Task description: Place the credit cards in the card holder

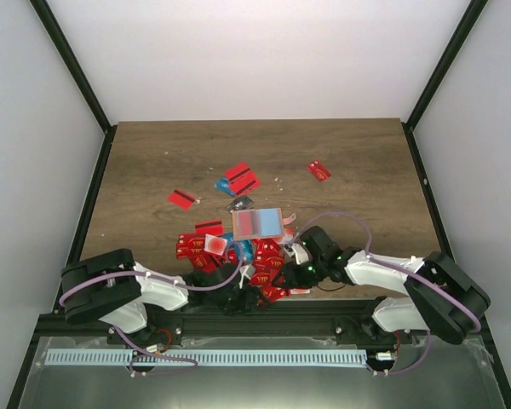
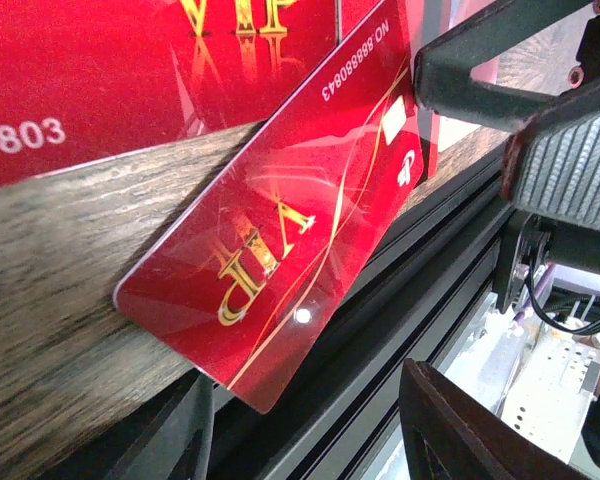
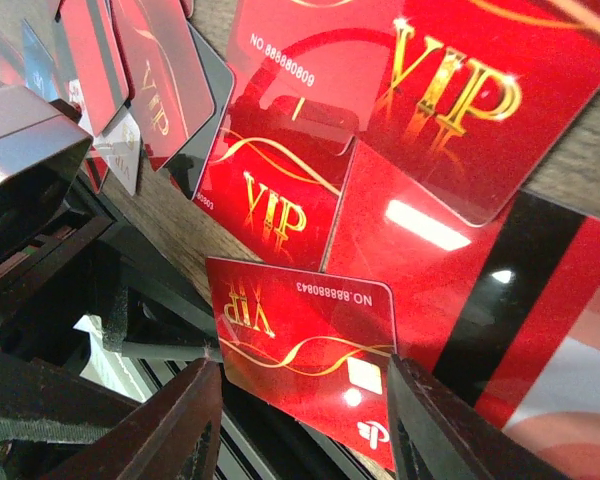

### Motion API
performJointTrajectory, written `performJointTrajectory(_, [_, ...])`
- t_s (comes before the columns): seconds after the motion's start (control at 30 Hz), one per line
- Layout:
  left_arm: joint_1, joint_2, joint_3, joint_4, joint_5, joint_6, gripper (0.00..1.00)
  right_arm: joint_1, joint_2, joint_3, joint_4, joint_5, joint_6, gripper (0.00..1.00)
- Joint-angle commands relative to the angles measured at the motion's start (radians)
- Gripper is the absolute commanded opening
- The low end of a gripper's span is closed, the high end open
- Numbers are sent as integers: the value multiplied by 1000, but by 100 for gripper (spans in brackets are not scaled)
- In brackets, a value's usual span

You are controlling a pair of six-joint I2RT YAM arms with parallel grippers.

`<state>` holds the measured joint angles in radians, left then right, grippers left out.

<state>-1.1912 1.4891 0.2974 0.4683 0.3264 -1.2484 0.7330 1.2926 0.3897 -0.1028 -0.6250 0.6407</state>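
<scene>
Hardly begun: credit cards (image 1: 238, 179) lie loose ahead of both tools. Left tool (image 2: 305, 400) gapes around one red card (image 2: 270, 260); whether the right tool (image 3: 305, 365) grips, I cannot tell.

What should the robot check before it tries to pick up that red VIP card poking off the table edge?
1. Red VIP card overhangs the table edge, so its underside can be reached: ok.
2. Nothing lies on top of it: ok.
3. Left gripper is open, with the card's low corner between its fingers: ok.
4. Right gripper straddles the same card; pinching it or not: cannot tell.
5. Both grippers crowd this one card and could bump: not ok.
6. Card holder found and ready: ok.
</scene>
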Motion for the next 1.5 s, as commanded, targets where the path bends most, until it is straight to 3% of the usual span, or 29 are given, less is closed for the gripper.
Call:
performJointTrajectory(0.0, [15,27,-36,22,-121,-2,53,24,16,-18,-6,-10,3,48])
performJointTrajectory(0.43, [15,-9,-66,65,-159,-5,32,57,59,-16,32,-13,19,48])
performJointTrajectory(0.97, [15,-110,-76,7,-230,-3,4,59,62,-9,37,-5,18,47])
performJointTrajectory(1.17, [18,-183,-64,-70,-256,19,4,58,-48,19,6,88,39,50])
performJointTrajectory(1.27, [37,-238,-10,-190,-249,86,4,58,-114,53,-32,151,35,55])
performJointTrajectory(1.47, [114,-405,94,-432,-275,229,4,36,-231,92,-77,254,29,77])
